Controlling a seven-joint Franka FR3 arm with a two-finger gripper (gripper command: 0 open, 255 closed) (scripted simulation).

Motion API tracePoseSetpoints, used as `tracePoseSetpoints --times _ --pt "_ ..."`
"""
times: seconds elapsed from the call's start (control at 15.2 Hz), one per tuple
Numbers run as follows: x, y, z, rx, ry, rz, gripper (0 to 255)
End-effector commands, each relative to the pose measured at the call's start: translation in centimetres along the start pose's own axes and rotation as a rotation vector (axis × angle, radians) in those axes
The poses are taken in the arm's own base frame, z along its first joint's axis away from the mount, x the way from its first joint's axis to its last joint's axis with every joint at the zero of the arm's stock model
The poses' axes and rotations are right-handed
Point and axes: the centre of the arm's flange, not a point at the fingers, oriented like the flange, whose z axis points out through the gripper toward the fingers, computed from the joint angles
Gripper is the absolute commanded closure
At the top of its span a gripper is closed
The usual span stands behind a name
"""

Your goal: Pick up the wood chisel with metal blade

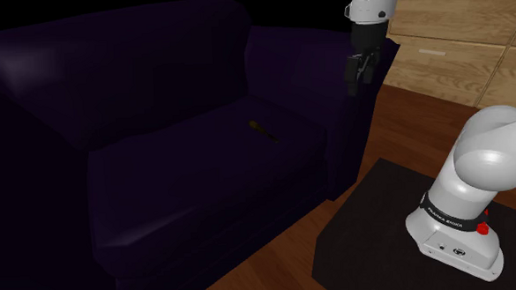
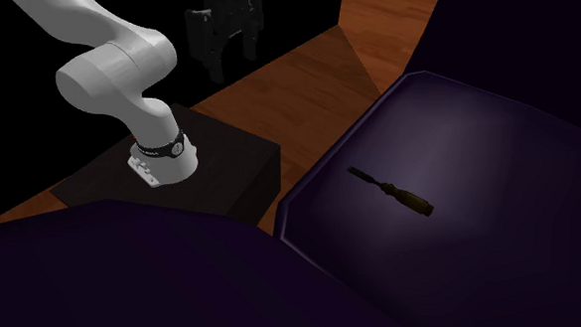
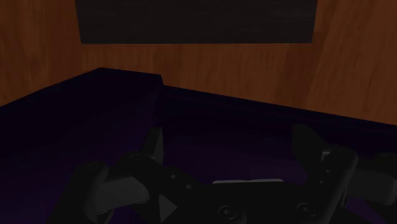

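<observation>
The wood chisel (image 1: 263,129) lies flat on the seat cushion of a dark purple sofa (image 1: 187,177), a small thing with a brownish handle and a thin dark blade. In the second exterior view the chisel (image 2: 389,191) rests near the middle of the cushion (image 2: 488,135), blade end towards the arm. My black gripper (image 1: 360,74) hangs open in the air above the sofa's armrest (image 1: 351,128), well off to the side of the chisel and higher. The gripper (image 2: 223,44) holds nothing. In the wrist view the fingers (image 3: 154,145) stand apart over the dark armrest (image 3: 95,114).
The black stand (image 1: 382,223) sits on a wooden floor (image 1: 278,262) beside the sofa. Light wooden cabinets (image 1: 455,36) stand behind the arm. The sofa's tall backrest (image 1: 112,65) rises beyond the cushion. The scene is dim.
</observation>
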Motion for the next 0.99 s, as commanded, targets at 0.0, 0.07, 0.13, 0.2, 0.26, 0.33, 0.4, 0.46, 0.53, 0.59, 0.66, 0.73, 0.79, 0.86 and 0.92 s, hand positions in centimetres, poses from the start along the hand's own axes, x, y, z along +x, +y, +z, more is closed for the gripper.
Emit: tracePoseSetpoints --times 0.0,0.07,0.13,0.2,0.26,0.33,0.4,0.46,0.53,0.59,0.66,0.73,0.79,0.86,0.92 --pt "0.0 0.0 0.0 0.0 0.0 0.0 0" --pt "1.0 -0.2 0.7 0.002 0.006 -0.003 0" --pt "2.0 -0.3 1.4 0.004 0.012 -0.005 0" --pt "3.0 -0.5 2.1 0.006 0.017 -0.008 0" --pt "4.0 -0.7 2.8 0.008 0.023 -0.01 0" --pt "5.0 -0.8 3.5 0.011 0.029 -0.013 0" --pt "6.1 -1.0 4.2 0.013 0.035 -0.016 0" --pt "7.1 -1.2 4.9 0.015 0.041 -0.018 0" --pt "8.1 -1.4 5.6 0.017 0.047 -0.021 0" --pt "9.1 -1.6 6.2 0.019 0.052 -0.023 0" --pt "10.2 -1.8 6.9 0.021 0.058 -0.026 0" --pt "11.2 -2.0 7.6 0.023 0.064 -0.029 0" --pt "12.2 -2.2 8.2 0.025 0.07 -0.031 0" --pt "13.3 -2.4 8.9 0.028 0.076 -0.034 0" --pt "14.3 -2.6 9.5 0.03 0.082 -0.036 0"
